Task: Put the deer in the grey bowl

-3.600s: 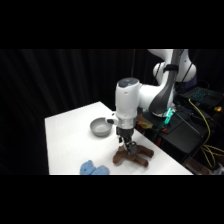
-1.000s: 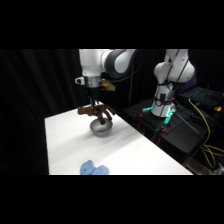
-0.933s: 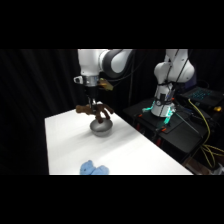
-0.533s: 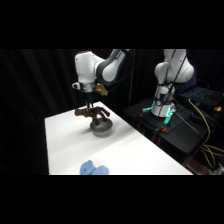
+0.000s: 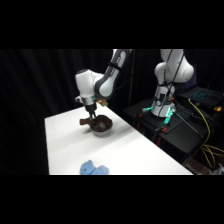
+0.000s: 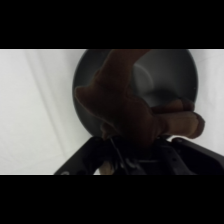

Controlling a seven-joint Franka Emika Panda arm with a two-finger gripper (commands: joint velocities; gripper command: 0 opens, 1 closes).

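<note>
Brown plush, dark, with lighter tan patches and stubby legs: the deer, hanging directly under the gripper and draped over the near-left rim of the small round grey bowl. In the side view part of its body lies across the bowl's mouth while one end pokes out past the rim toward the left.

Wrist view: the deer fills the centre, its body rising from the black linkage at the bottom edge, with the bowl a dark round shape right behind and beneath it. A tan limb sticks out to the right across the bowl's rim.

The gripper appears to be clamped on the deer (the fingertips themselves are buried in the plush, so the grip is read from how the toy hangs from them).

White table: bowl and deer sit toward its far end, well apart from a light blue plush toy at the near edge.

White arm: descends from the top of the side view to the gripper; its base stands at upper right beside dark equipment with cables.
</note>
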